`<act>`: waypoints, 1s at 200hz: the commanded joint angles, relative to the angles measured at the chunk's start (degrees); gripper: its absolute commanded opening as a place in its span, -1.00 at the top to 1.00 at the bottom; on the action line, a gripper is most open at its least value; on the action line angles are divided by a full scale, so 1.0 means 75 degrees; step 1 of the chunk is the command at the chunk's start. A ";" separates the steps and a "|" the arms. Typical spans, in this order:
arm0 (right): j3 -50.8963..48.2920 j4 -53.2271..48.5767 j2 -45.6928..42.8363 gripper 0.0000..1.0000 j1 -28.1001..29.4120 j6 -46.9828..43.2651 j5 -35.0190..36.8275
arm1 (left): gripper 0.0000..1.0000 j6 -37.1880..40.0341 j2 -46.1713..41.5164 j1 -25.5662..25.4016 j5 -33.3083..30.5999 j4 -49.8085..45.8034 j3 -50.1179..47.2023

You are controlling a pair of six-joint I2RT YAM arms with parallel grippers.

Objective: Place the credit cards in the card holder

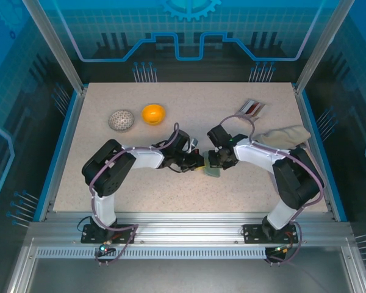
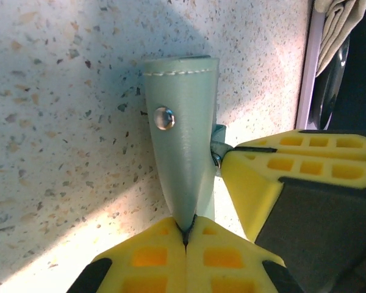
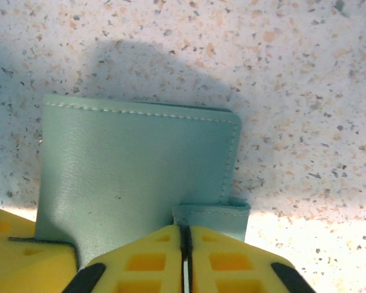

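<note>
At mid-table, stitched pale-green card holder (image 3: 134, 165) with snap, gripped by left tool (image 2: 186, 229) and right tool (image 3: 184, 231).

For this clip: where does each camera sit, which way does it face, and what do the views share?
Top external: above and behind the bases, looking down on the table; both arms show, meeting mid-table.
Left wrist: on the left arm, looking along the left tool, shut on the edge of the card holder; the other arm's yellow fingers show at right.
Right wrist: on the right arm, looking along the right tool, shut on the holder's tab.
Shared: the card holder, in all three.
</note>
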 commanded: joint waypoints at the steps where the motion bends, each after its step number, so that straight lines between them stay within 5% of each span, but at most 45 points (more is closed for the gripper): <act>1: -0.0387 -0.0579 0.0010 0.86 -0.0736 -0.0003 0.0931 | 1.00 -0.0054 -0.0403 0.0099 0.0145 -0.0290 -0.0412; 41: -0.0415 -0.0602 -0.0028 0.96 -0.0861 -0.0038 0.0755 | 1.00 -0.0086 -0.0491 0.0098 0.0127 -0.0211 -0.0632; 129: -0.0604 -0.1093 -0.0438 0.55 -0.0609 -0.0265 0.0109 | 1.00 -0.0145 -0.1039 0.0028 -0.0121 -0.0593 -0.1247; 200: 0.0476 -0.1577 -0.1352 0.37 -0.1142 -0.0864 -0.0085 | 0.31 0.0038 -0.1442 -0.0088 -0.0535 -0.1154 -0.1198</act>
